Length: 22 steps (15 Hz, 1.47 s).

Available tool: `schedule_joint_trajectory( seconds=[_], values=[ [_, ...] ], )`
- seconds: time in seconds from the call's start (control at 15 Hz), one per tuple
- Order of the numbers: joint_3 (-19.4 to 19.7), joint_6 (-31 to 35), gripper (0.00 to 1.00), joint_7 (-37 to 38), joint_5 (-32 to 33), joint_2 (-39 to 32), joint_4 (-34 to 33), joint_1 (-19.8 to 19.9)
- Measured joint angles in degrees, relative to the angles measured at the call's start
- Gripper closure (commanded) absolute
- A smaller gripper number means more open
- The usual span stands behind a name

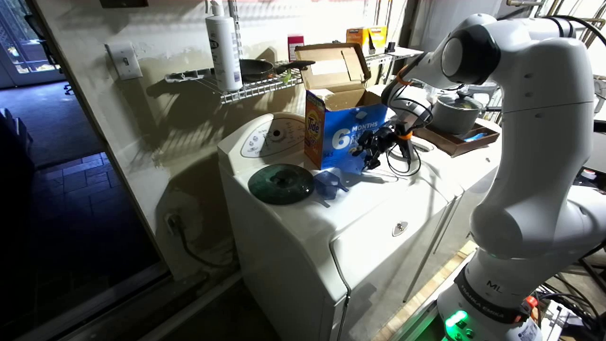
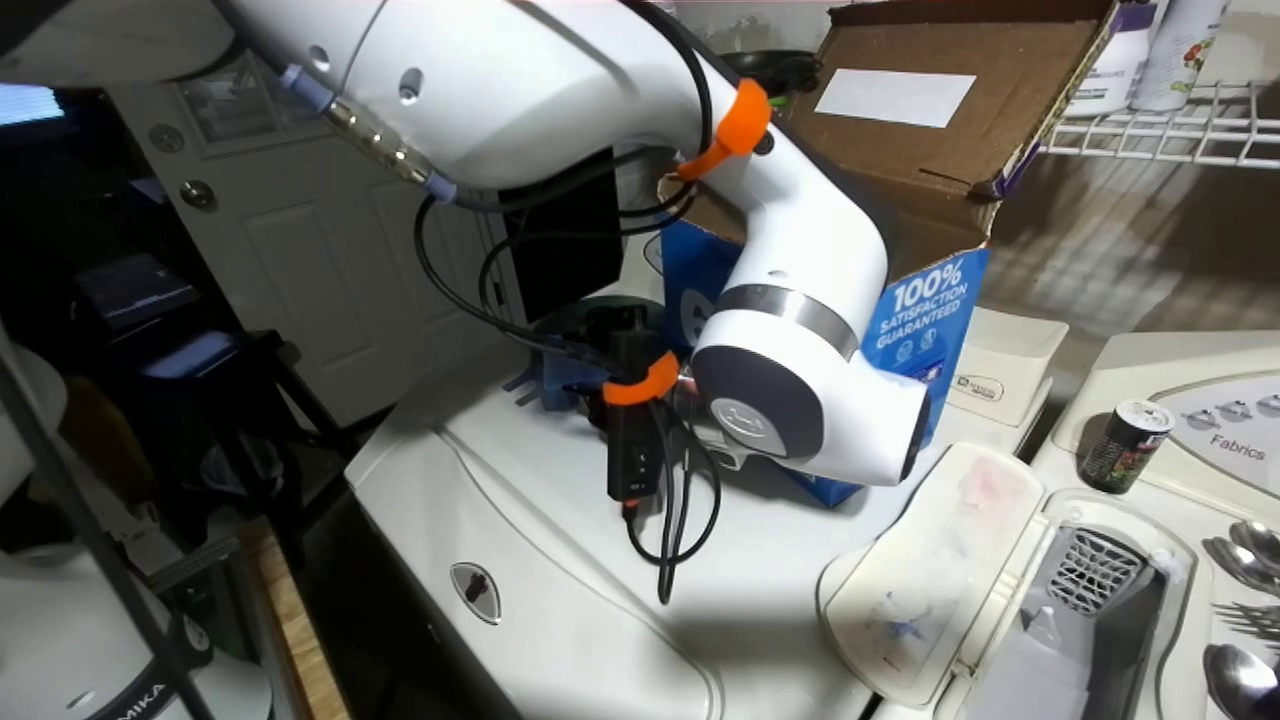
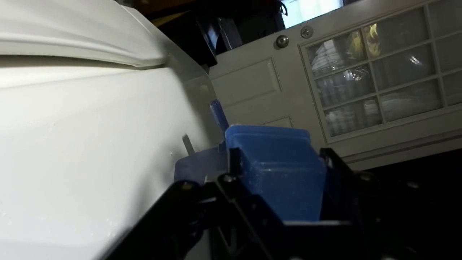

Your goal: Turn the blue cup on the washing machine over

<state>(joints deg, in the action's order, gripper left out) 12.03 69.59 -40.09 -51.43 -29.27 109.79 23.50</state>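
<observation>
Closest to me is my pincer (image 3: 280, 159). Its two dark fingers (image 3: 234, 162) are apart, one on each side of the small blue cup (image 3: 278, 180) when I look along them in the wrist view. They are stopped against the cup (image 1: 326, 184), so I'd say I have got hold of it. The cup is held up over the white washing machine (image 1: 360, 203), with what looks like a thin handle (image 3: 218, 115) poking out. So what is done? The pincer has pinched the cup and lifted it. What is left, I think, is the big part: flip it, put it down and let go. I cannot tell which way the cup's open end points, so I can't say for sure if it is turned over or not; my best guess is not yet. A bit past it, just beside it, lies the round green disc (image 1: 280, 184). Behind them stands the big blue box (image 1: 350, 132) with a 6 on it, which could get bumped when I tip the cup. Farthest off is a white door (image 3: 305, 104), no part of this job.
</observation>
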Motion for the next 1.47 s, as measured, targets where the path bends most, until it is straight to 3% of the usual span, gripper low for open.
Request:
schedule_joint_trajectory(
  seconds=[0.6, 0.73, 0.93, 1.07, 1.27, 1.47],
  values=[
    [0.0, 1.5, 0.69, 5.3, 0.0, -0.1, -0.2, 0.0],
    [0.0, 3.1, 0.61, 5.3, 0.0, -0.1, -0.2, 0.0],
    [0.0, 4.3, 0.68, 5.5, 0.0, -0.1, -0.2, 0.0],
    [0.0, 4.3, 0.67, 5.8, 0.0, -0.2, -0.2, 0.0],
    [0.0, 4.4, 0.58, 6.4, 0.0, -0.2, -0.2, 0.0],
    [0.0, 4.5, 0.36, 7.6, 0.0, -0.2, -0.2, 0.0]
  ],
)
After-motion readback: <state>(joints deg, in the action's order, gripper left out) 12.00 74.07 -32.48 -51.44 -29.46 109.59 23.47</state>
